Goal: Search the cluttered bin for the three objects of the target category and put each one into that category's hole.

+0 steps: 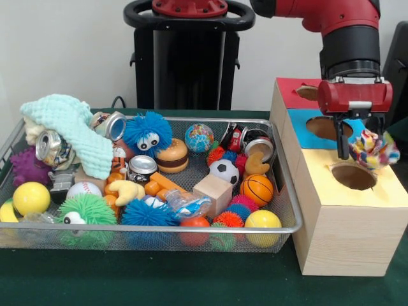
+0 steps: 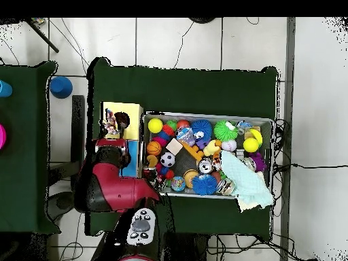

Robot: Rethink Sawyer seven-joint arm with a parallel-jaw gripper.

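**A:** Front of the bin [image 1: 153, 228] first. What do you count?

**B:** Along the near wall I count two yellow balls: one [image 1: 30, 197] at the left, one [image 1: 262, 220] at the right. A third yellow thing sits at the far left edge, too cut off for me to name. Between them lie a green fuzzy toy [image 1: 86, 210] and a blue one [image 1: 148, 212]. Behind those: one baseball [image 1: 83, 189], one wood block [image 1: 213, 191], one basketball [image 1: 257, 189], one soccer ball [image 1: 224, 171]. Farther back: one burger toy [image 1: 172, 155], one big blue fuzzy toy [image 1: 148, 132], one globe ball [image 1: 199, 138], one mint cloth [image 1: 70, 131], and at least three cans.

**A:** And the task's thing?

**B:** The cloth, a multicoloured crumple, is loose at my open hand [image 1: 360, 141], beside the yellow hole [image 1: 354, 176] of the box [image 1: 338, 223], which stands right of the bin on the worktop [image 1: 191, 280]. The hand is at its side; the overhead view shows the same.

**A:** How will it handle?

**B:** I judge it light, soft and springy, not fragile. Loose folds may snag the rim. Best held at the cloth's bunched middle.

**A:** Holes?

**B:** Three: yellow nearest, then blue [image 1: 328, 128], then red [image 1: 308, 92].
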